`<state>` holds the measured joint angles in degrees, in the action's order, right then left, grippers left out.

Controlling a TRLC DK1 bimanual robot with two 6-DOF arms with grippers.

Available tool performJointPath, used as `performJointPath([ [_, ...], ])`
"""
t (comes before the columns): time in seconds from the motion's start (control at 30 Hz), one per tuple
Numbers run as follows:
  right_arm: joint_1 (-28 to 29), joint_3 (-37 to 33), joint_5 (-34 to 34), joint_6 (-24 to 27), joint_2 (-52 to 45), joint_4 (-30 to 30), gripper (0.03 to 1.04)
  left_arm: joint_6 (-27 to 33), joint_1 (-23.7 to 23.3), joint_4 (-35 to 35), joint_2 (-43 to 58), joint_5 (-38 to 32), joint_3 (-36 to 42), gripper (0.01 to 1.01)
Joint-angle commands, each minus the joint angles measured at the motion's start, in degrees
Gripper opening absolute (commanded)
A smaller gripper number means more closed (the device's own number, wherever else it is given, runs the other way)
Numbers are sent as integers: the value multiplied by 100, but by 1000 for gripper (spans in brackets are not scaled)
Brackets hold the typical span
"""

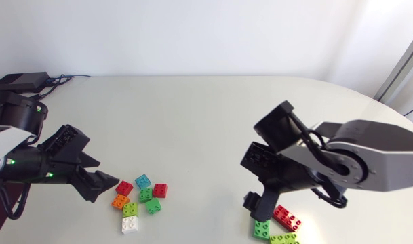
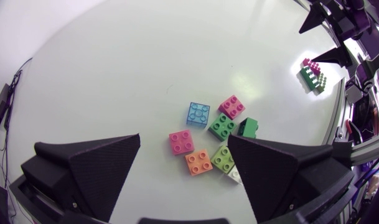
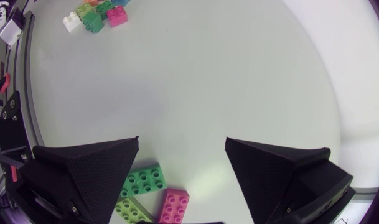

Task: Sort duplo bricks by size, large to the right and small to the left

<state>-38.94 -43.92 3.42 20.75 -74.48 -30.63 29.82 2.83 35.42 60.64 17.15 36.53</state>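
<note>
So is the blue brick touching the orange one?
Apart. The left wrist view shows a strip of bare table between the blue brick and the orange brick.

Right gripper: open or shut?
Open. The right gripper has its fingers wide apart over bare table; the green brick lies beside one finger, ungripped.

A pale, matte white table (image 1: 192,115) with a rounded far edge lies under soft, even light. A black power brick (image 1: 20,82) and its cables (image 1: 60,78) sit at the table's corner, well behind the left gripper (image 1: 108,172). Near the right gripper (image 3: 182,139), the tabletop brightens to a glare beside the red brick.
</note>
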Motion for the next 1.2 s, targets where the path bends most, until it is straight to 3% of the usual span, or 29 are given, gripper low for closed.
performJointPath([
  [0.0,141,384,18,-71,408,57,1002,-240,148,62,-176,-71,-6,980],
  [0.17,299,569,352,-168,1181,31,1002,-477,350,62,-545,-300,-24,980],
  [0.57,1037,332,1091,-124,2675,-470,1000,-662,253,413,-1889,-792,100,980],
  [0.8,1486,165,1108,-282,3449,-611,1000,-671,-239,545,-2241,-1091,126,977],
  [0.93,1767,112,1134,-484,3783,-584,1000,-680,-239,571,-2575,-1565,-59,974],
  [1.17,1767,209,1609,-660,4433,-444,1000,-671,-529,519,-3111,-1882,-76,980],
])
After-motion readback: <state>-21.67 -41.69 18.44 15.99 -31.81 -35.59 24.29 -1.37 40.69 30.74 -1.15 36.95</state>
